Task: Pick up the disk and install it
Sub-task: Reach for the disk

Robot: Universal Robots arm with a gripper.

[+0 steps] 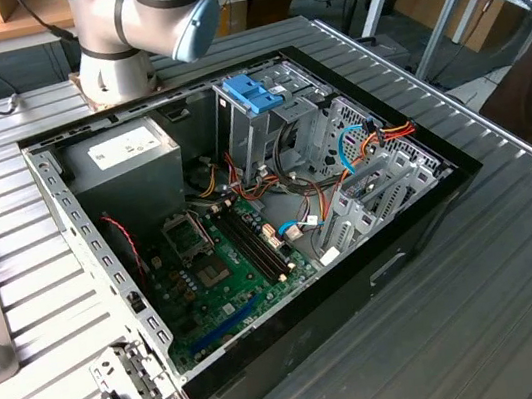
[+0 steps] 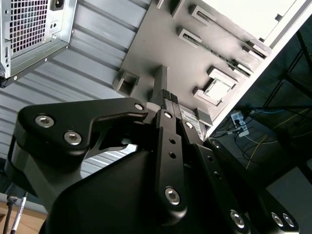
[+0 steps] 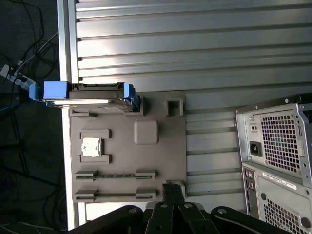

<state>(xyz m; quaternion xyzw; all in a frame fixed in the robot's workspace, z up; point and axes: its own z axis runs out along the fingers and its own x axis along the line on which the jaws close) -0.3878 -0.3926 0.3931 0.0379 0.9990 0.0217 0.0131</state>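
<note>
My gripper (image 2: pixel 166 99) hangs over the near end of the grey fixture plate (image 3: pixel 146 161), its fingers pressed together with nothing between them. The disk (image 3: pixel 87 95) sits at the plate's far end, well apart from me. It shows edge-on in its light-blue carrier, long axis parallel to the ribs of the metal table (image 3: pixel 195 44), one blue end reaching past the plate's side. The computer case (image 3: pixel 278 161) stands beside the plate.

Silver-grey arm (image 1: pixel 112 26) with pale-blue joint cap (image 1: pixel 196 23); black end effector (image 2: pixel 168 99) with steel screws (image 2: pixel 73 138).
</note>
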